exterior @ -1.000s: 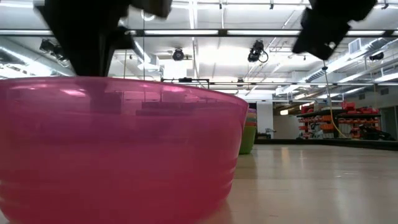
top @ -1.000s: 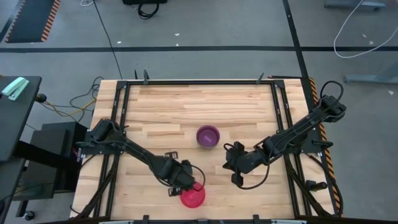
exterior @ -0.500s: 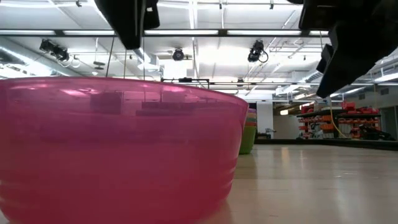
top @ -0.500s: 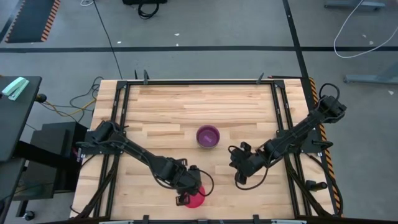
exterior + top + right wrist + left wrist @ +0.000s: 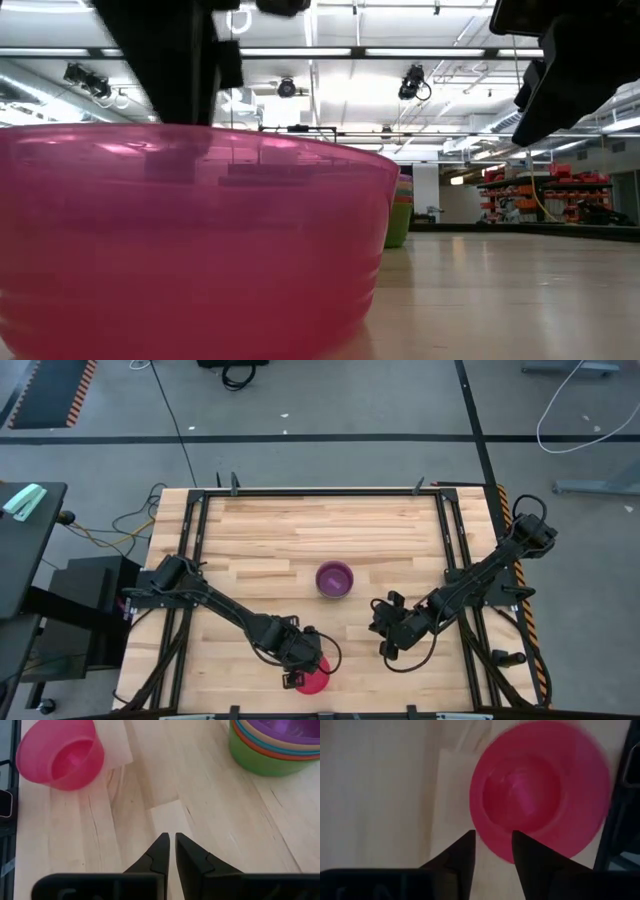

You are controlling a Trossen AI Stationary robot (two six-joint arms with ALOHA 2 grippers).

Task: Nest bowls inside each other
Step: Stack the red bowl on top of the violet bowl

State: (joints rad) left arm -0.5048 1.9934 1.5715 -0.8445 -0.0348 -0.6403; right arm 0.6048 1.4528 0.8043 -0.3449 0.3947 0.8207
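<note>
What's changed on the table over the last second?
The left gripper moved toward the table's near edge, over the pink-red bowl, fingers open astride its rim. The right gripper drew back a little toward the near right. The pink-red bowl and the nested stack stayed put.

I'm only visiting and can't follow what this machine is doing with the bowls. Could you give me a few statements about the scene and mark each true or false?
1. The pink-red bowl sits alone near the table's front edge. True.
2. The left gripper hangs over the pink-red bowl's rim. True.
3. The pink-red bowl is already nested in the stack of bowls. False: it stands apart from the stack.
4. The stack's top bowl is yellow. False: purple is on top, green is outermost.
5. The right gripper holds a bowl. False: its fingers are nearly together over bare wood.
</note>
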